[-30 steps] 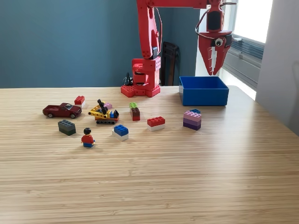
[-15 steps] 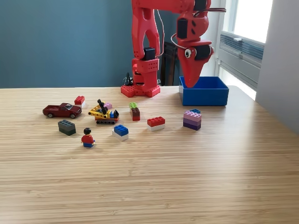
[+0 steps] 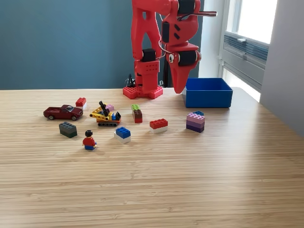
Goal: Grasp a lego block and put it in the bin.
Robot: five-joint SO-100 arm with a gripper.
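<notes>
a: what's sitting on the bench (image 3: 156,190) at the exterior view's left?
b: a dark red toy car (image 3: 62,112) is parking there, a little figure (image 3: 89,140) is standing nearer the camera, and a yellow toy vehicle (image 3: 105,116) is resting to the right of the car.

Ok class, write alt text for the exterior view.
A red robot arm's gripper hangs above a wooden table, left of a blue bin. Lego blocks, a toy car and a minifigure lie scattered.
</notes>
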